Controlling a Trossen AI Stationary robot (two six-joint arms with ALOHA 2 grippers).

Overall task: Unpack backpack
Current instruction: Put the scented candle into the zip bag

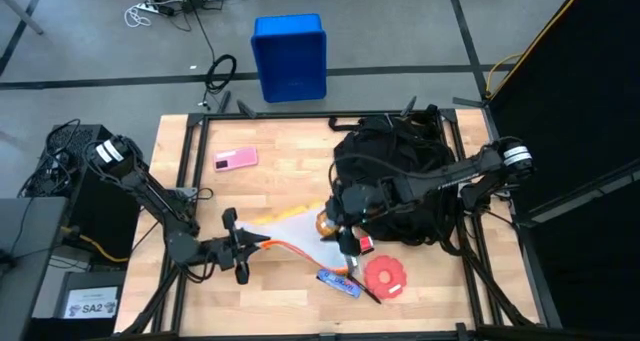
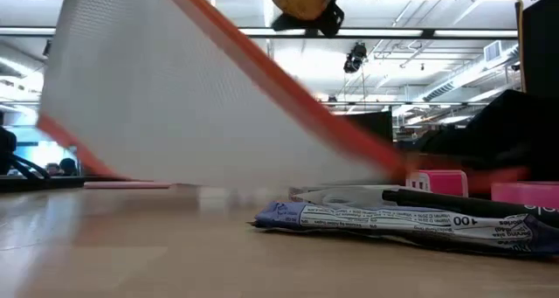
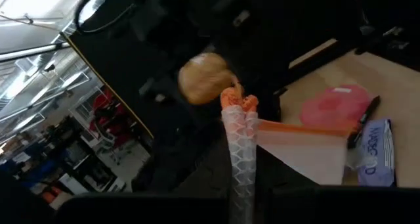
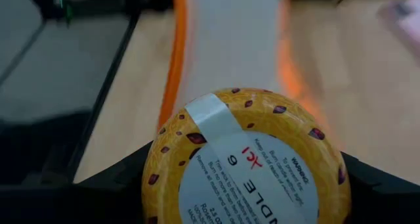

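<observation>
The left gripper (image 1: pixel 243 249) is clenched on the corner of a white mesh pouch (image 1: pixel 285 221) with orange trim, holding it up, probably to keep it clear of the surface (image 1: pixel 270 191). Right of it, the right gripper (image 1: pixel 335 224) grasps a round yellow tin (image 4: pixel 246 161) just outside the backpack (image 1: pixel 400 176), which slumps at the surface's right. What remains inside is hidden.

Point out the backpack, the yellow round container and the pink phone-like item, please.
backpack (image 1: pixel 400 156): high view, on its black top fabric.
yellow round container (image 4: pixel 246 165): right wrist view, on its white label.
pink phone-like item (image 1: pixel 236 159): high view, at its flat middle.
</observation>
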